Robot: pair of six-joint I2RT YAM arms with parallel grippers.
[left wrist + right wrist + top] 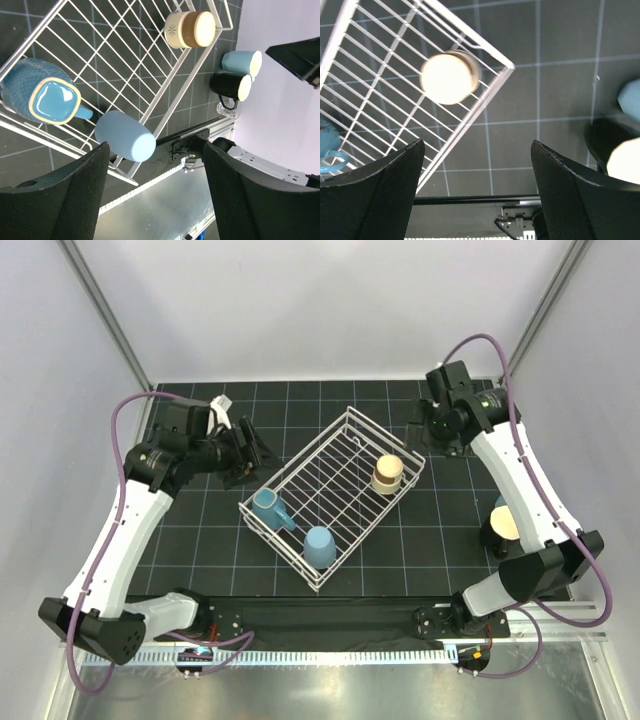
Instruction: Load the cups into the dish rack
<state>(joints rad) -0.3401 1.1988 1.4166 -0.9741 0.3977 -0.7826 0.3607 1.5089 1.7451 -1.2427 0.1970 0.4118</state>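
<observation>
— What are your jaws doing?

— I am holding both sets spread wide. My left jaws are hanging released beside the far left side of the dish rack [330,485], gripping nothing. My right jaws are hanging just as wide off the rack's far right corner, and they are gripping nothing either.

— And where are the cups sitting?

— Three are sitting inside the rack. The blue handled mug [268,508] is resting at the left corner, mouth down, with its handle pointing inward. The light blue tumbler [320,545] is sitting at the near corner, just beside the mug. The beige cup [388,473] is standing at the right corner, well apart from those two.

— Any others?

— Three are standing outside on the black gridded tabletop [200,540], right of the rack and beside my right arm [520,475]. They are a pale blue mug [241,62], a small dark cup [231,86] with a cream inside just beside it, and a clear glass one [227,107] on the dark cup's near side.
</observation>
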